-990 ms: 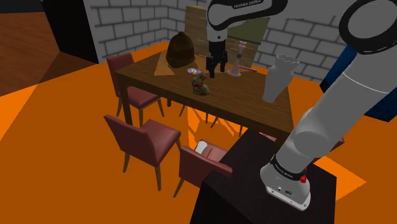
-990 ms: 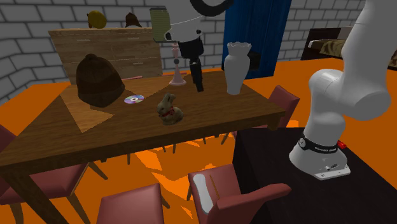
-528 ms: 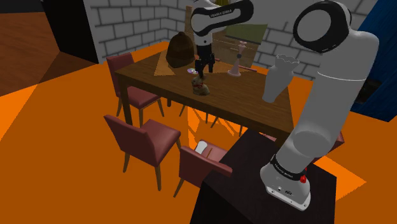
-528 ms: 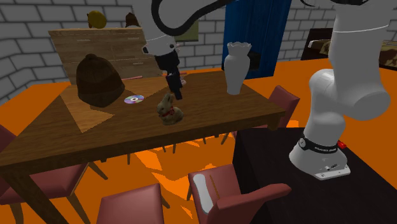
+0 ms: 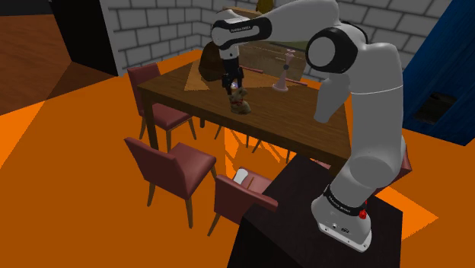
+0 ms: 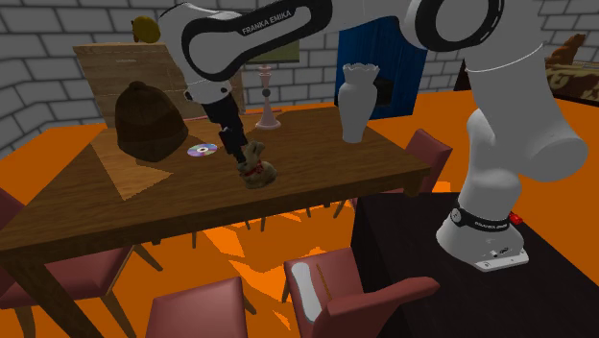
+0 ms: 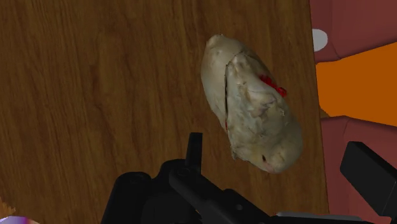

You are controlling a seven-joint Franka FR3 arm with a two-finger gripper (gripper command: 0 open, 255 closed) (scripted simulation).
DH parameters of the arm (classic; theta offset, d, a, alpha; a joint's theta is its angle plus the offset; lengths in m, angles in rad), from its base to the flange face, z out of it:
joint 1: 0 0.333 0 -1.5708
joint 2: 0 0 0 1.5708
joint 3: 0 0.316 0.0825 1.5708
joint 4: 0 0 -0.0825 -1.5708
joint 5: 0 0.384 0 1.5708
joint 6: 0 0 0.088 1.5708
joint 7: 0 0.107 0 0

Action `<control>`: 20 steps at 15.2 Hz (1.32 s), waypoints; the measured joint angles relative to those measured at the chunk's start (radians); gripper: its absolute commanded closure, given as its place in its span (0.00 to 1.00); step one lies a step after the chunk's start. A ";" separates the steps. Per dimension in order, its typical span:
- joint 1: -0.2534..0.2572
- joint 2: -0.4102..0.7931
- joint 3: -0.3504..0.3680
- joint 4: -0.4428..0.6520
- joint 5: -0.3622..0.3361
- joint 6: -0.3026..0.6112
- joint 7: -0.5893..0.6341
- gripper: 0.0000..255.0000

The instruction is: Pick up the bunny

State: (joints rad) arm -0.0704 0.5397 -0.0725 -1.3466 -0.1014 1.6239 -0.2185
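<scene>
The bunny (image 5: 242, 103) is a small tan-brown figure with a red mark at its neck, standing near the middle of the wooden table (image 5: 304, 122). My black gripper (image 5: 232, 85) hangs just above it, on the side toward the shoulder view's left. From the second exterior view, the gripper (image 6: 237, 154) comes down beside the bunny (image 6: 257, 169). Through the wrist camera the bunny (image 7: 251, 105) lies pale between the two fingers, and the gripper (image 7: 280, 165) is open. Neither finger touches the bunny.
On the table stand a brown dome-shaped object (image 6: 149, 120), a shiny disc (image 6: 202, 150), a candlestick (image 6: 268, 108) and a white vase (image 6: 355, 100). Red chairs (image 5: 179, 164) line the near side. A wooden dresser (image 6: 158, 67) stands behind the table.
The arm has swung toward the shoulder view's left, from beside the candlestick, and come down over the bunny. The bunny has not moved.
</scene>
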 measured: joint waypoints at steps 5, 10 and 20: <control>-0.002 0.027 0.000 -0.024 0.000 0.050 0.001 0.00; -0.002 0.032 0.001 -0.048 0.000 0.080 0.005 1.00; -0.002 0.028 0.001 -0.042 0.000 0.069 0.003 1.00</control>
State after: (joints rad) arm -0.0723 0.5673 -0.0713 -1.3887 -0.1014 1.6929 -0.2151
